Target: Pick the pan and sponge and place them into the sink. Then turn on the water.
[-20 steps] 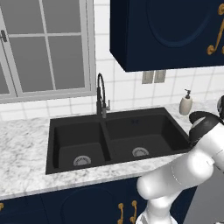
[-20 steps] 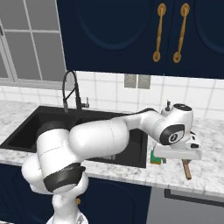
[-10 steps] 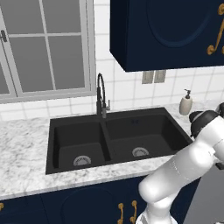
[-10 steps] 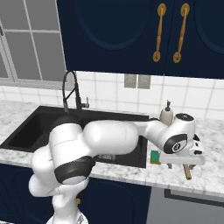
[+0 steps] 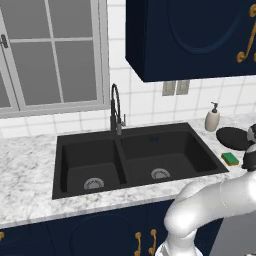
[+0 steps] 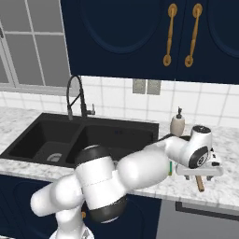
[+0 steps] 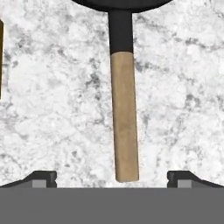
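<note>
The black pan [image 5: 234, 137] lies on the marble counter right of the sink [image 5: 135, 150], its light-brown handle [image 7: 124, 118] pointing toward me. My gripper [image 7: 112, 178] hangs open just above the handle's end, one dark fingertip [image 7: 41, 177] on each side, touching nothing. From the right base view the gripper [image 6: 200, 175] sits over the handle tip [image 6: 200, 184], and my hand hides the pan. The green-topped sponge [image 5: 230, 158] rests on the counter between the pan and the sink's right rim; a green bit of the sponge [image 6: 172, 169] peeks out beside my arm. The faucet [image 5: 116, 107] is dry.
A beige soap dispenser [image 5: 212, 118] stands behind the pan by the tiled wall. Both basins hold nothing but their silver drains [image 5: 160, 173]. Dark blue wall cabinets [image 6: 140, 37] hang above, and the counter's front edge [image 6: 205, 198] runs close below the handle tip.
My arm has swung further right and the hand has dropped lower, settling over the pan's handle. Pan and sponge have stayed put.
</note>
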You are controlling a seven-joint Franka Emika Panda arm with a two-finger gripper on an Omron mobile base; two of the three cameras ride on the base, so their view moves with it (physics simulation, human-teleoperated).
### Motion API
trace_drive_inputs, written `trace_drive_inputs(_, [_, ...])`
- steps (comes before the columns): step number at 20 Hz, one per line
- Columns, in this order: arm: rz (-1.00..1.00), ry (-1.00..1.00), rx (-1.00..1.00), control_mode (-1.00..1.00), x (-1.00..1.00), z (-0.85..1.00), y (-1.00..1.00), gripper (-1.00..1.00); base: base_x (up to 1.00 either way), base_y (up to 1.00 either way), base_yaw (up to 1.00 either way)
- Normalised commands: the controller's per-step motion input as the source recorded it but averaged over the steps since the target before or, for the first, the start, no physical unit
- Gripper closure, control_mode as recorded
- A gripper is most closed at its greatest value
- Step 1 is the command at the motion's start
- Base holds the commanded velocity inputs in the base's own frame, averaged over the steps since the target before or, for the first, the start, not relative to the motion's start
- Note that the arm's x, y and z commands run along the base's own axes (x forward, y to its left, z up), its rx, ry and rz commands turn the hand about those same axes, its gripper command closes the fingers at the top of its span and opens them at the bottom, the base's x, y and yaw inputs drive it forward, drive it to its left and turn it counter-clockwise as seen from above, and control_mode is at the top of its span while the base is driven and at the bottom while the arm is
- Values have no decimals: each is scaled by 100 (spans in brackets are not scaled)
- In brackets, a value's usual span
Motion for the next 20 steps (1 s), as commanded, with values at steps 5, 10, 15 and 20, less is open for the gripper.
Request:
trace_drive_inputs(5, [5,0,9,-100,23,-32,-29,-100,0,0,0])
trace_drive_inputs(10, [5,0,3,-100,22,-50,-8,-100,0,0,0])
trace_drive_inputs(15, [0,0,0,-100,14,-55,0,-100,0,0,0])
trace_drive_inputs(20, [0,0,0,-100,11,-60,5,100,0,0,0])
